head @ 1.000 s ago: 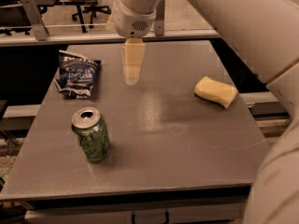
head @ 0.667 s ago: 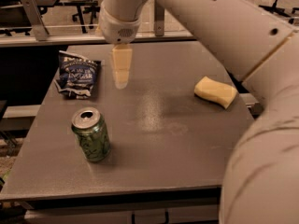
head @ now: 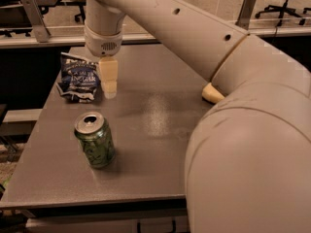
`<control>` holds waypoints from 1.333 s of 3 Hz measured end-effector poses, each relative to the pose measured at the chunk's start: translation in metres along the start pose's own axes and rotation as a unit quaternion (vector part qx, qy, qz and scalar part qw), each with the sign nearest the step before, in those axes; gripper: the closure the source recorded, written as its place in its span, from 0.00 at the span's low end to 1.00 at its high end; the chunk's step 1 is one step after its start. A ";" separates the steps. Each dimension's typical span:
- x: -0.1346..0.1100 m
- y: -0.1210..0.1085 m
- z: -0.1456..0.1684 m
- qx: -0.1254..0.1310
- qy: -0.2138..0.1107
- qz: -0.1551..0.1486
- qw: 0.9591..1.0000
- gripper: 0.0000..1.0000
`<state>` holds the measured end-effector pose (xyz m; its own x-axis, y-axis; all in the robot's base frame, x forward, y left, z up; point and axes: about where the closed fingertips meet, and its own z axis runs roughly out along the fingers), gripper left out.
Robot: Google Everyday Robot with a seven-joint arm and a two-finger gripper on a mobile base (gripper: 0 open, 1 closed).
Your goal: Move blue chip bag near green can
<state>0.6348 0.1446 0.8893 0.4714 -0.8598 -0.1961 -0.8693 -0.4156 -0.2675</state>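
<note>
The blue chip bag (head: 77, 78) lies crinkled at the back left of the grey table (head: 150, 106). The green can (head: 95, 140) stands upright at the front left, well in front of the bag. My gripper (head: 109, 79) hangs down from the arm just to the right of the bag, close to its right edge and above the table. Nothing is in it that I can see.
A yellow sponge (head: 212, 94) lies at the right of the table, mostly hidden behind my arm, which fills the right and lower right of the view. A rail and office chairs stand behind the table.
My gripper has moved left across the table, from near the table's middle to right beside the chip bag. The bag and the can have not moved.
</note>
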 end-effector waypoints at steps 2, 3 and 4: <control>-0.020 -0.021 0.025 -0.010 0.010 -0.012 1.000 0.00; -0.027 -0.025 0.031 -0.015 0.016 -0.021 1.000 0.18; -0.026 -0.023 0.040 -0.022 0.030 -0.027 0.999 0.50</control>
<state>0.6481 0.1881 0.8630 0.5098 -0.8510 -0.1259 -0.8489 -0.4740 -0.2337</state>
